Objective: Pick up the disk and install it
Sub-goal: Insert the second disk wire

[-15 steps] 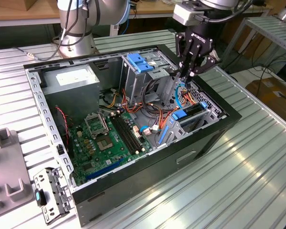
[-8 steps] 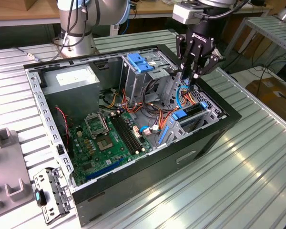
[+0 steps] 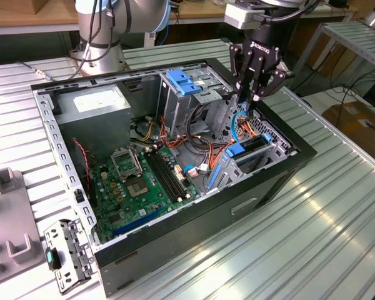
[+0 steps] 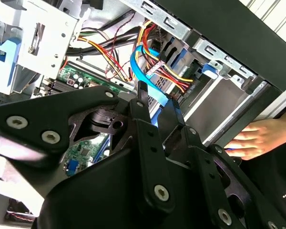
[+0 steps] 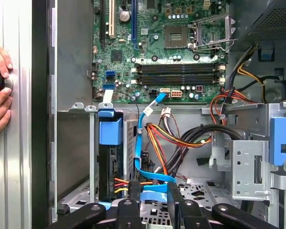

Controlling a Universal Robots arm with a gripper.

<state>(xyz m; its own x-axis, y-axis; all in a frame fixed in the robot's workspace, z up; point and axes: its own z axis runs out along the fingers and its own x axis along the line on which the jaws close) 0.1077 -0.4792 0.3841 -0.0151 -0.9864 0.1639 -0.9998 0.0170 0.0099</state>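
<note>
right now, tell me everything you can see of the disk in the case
In the first wrist view the disk stands on edge, slid into a metal bay of the case. Its dark narrow end shows, label hidden. A blue plastic carrier tab caps that end. Red, yellow and black wires run to it.

The gripper (image 3: 252, 94) points straight down, its fingers (image 4: 142, 102) part open, with a small gap between them.

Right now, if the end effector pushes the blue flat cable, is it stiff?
Probably floppy: the blue flat cable is thin and loosely curved. It likely bends aside but stays tethered; one end seems plugged into the motherboard.
</note>
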